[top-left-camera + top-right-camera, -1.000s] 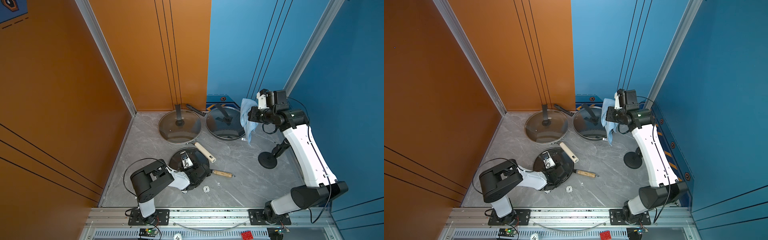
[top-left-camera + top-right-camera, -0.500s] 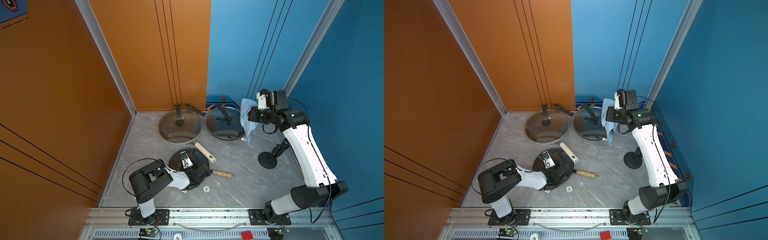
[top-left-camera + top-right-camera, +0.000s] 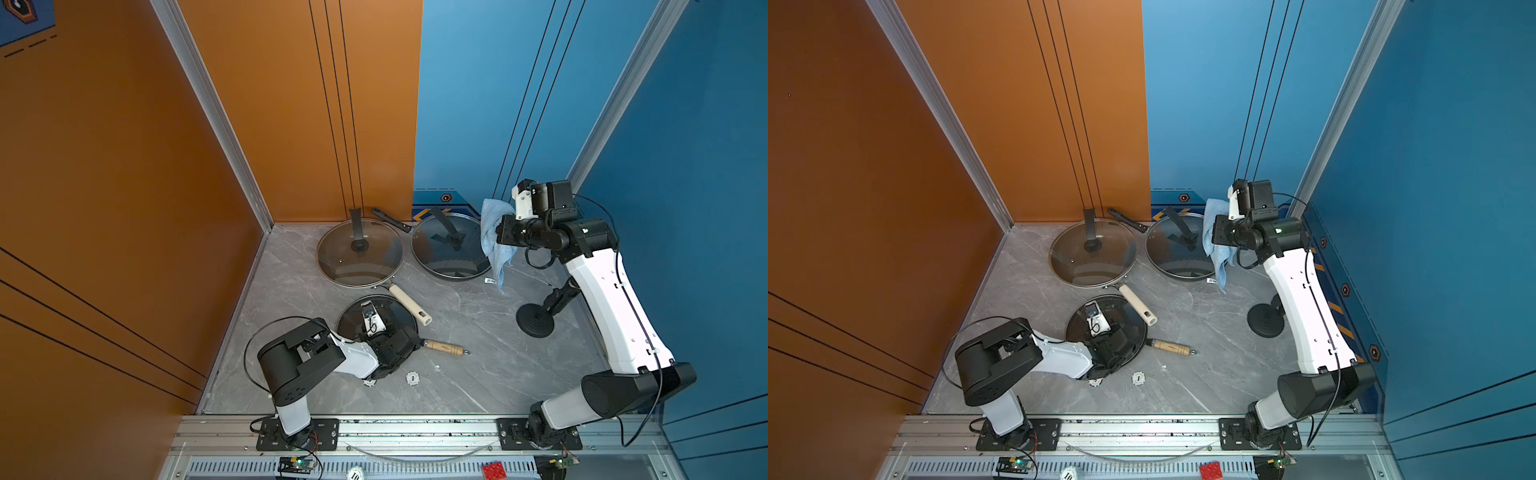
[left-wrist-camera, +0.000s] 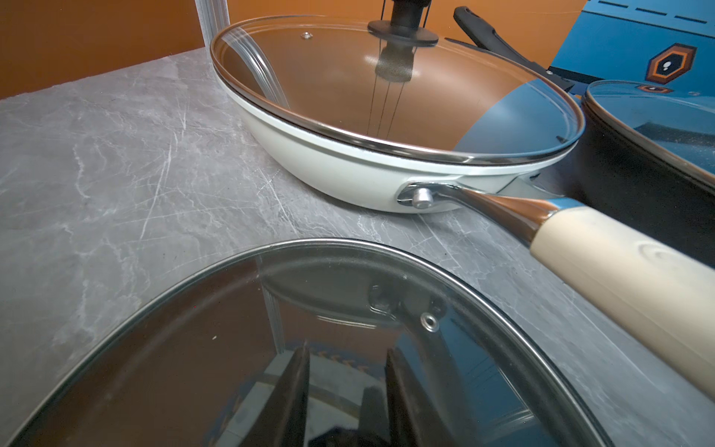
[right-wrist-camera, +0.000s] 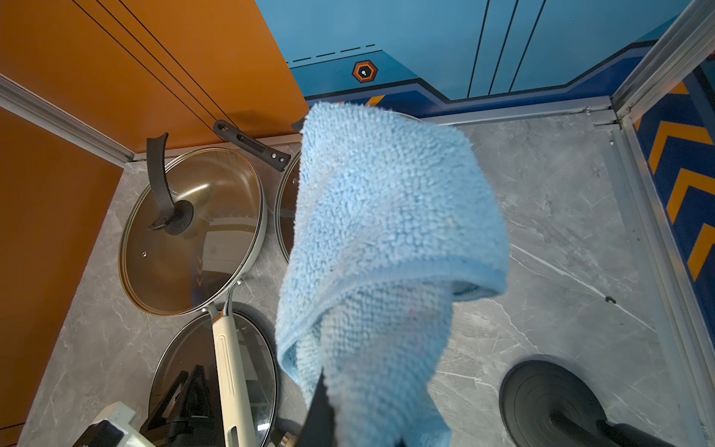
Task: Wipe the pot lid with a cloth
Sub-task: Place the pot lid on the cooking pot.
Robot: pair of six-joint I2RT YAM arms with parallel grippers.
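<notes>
The right hand (image 3: 502, 237), pressed together, pinches a soft light-blue microfibre cloth (image 3: 491, 232) high above the far side of the grey marble desk (image 3: 457, 374). Better to lower it flat onto the small round glass pot lid (image 3: 355, 320) near the front, where the left hand (image 4: 347, 348) sits; whether that one grips, I cannot tell.

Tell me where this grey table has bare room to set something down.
Bare grey marble tabletop lies between the wooden-handled black pan, the round black stand base and the front rail; another strip runs along the orange wall. The back is crowded by the glass-lidded white pan and glass-lidded dark pan.
</notes>
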